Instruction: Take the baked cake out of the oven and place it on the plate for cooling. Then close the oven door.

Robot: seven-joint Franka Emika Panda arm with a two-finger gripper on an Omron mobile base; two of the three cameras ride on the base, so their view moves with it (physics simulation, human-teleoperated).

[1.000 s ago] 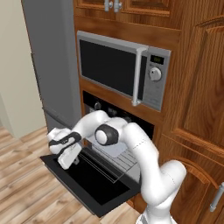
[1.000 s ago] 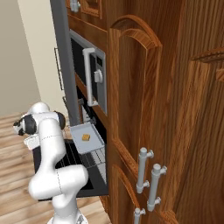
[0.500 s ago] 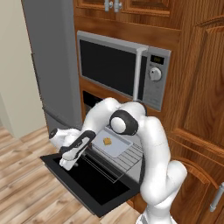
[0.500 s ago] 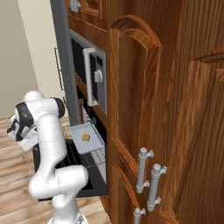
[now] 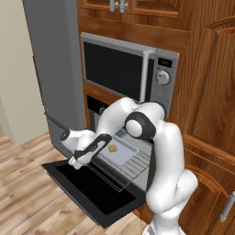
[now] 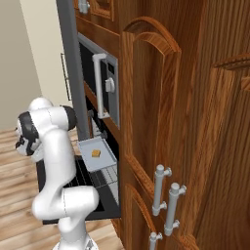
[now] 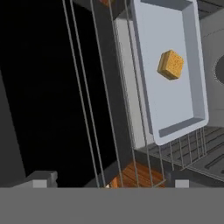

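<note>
Gripper (image 5: 79, 158): I see it low over the front of the pulled-out rack, above the open door; its fingers stand spread wide with nothing between them.
Fingertips (image 7: 40, 180): in the hand view I see two small tips far apart at the bottom edge, both bare.
Cake (image 5: 112, 148): a small tan-brown cube lying on the tray, untouched, just beside the gripper on the oven side; in the hand view it sits toward the upper right, well clear of both tips.
Tray (image 5: 123, 155): flat, pale grey, shallow rim, resting on the rack; the cake lies near the middle of it.
Rack (image 5: 137, 164): wire, slid out of the oven over the door; thin wires run under and beside the tray.
Oven (image 5: 94, 108): black, built into the wood cabinet (image 5: 209, 92) below the microwave; cavity open.
Door (image 5: 92, 190): swung fully down, lying flat and dark under the gripper and rack.
Microwave (image 5: 126, 69): silver-framed, directly above the oven, shut.
Fridge (image 5: 53, 69): tall grey panel left of the oven.
Floor (image 5: 27, 197): wood planks below the door.
Arm (image 5: 156, 151): white, I see it bent forward and down from the base toward the rack.
</note>
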